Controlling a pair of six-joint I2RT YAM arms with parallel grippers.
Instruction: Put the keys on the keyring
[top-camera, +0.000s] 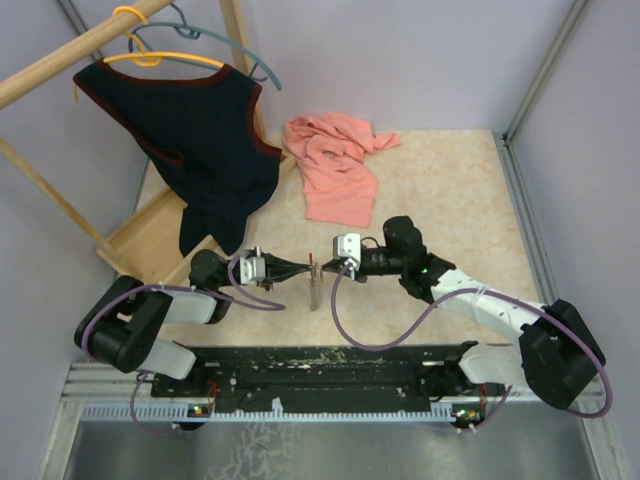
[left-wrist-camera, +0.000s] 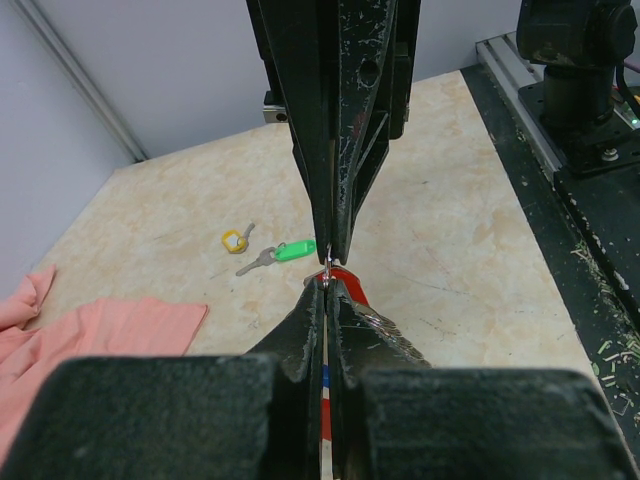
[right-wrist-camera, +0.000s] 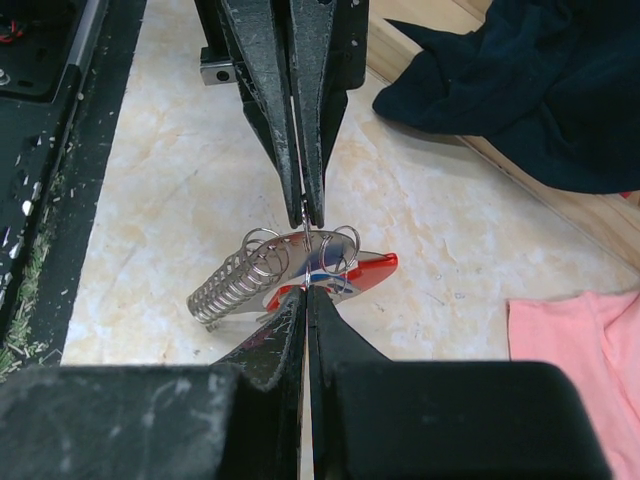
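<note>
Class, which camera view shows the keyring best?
The right wrist view: the keyring spans the middle, its red side, grey metal and wire loops all clear. The left wrist view shows only a red sliver; the top view shows a tiny, blurry shape.

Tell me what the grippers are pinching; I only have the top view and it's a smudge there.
Observer: Right wrist view: the left gripper and right gripper are both shut on the keyring, tip to tip.
Operator: Locate the loose keys.
Observer: Left wrist view: a green key and a pale yellow key lie on the table, beyond the ring.
Operator: Report what's on the ring.
Observer: A metal coil and bare wire loops; no key head shows clearly.
</note>
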